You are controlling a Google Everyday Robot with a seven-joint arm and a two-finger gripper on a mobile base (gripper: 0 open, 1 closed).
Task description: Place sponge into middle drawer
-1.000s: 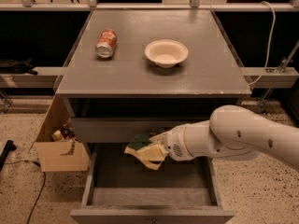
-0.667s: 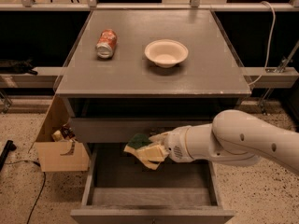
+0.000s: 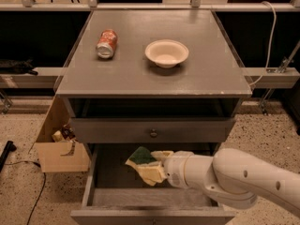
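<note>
The sponge (image 3: 140, 157) is clamped between the jaws of the gripper (image 3: 157, 167), green face up, projecting left from them. It hangs over the floor of the open middle drawer (image 3: 110, 172), inside its walls; lowering and release should suffice

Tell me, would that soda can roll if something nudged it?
Probably: the soda can lies on its side on the cabinet top, so a sideways nudge would likely roll it. It looks like thin metal, so probably light and dentable. The gripper is far off, holding the sponge over the open middle drawer.
</note>
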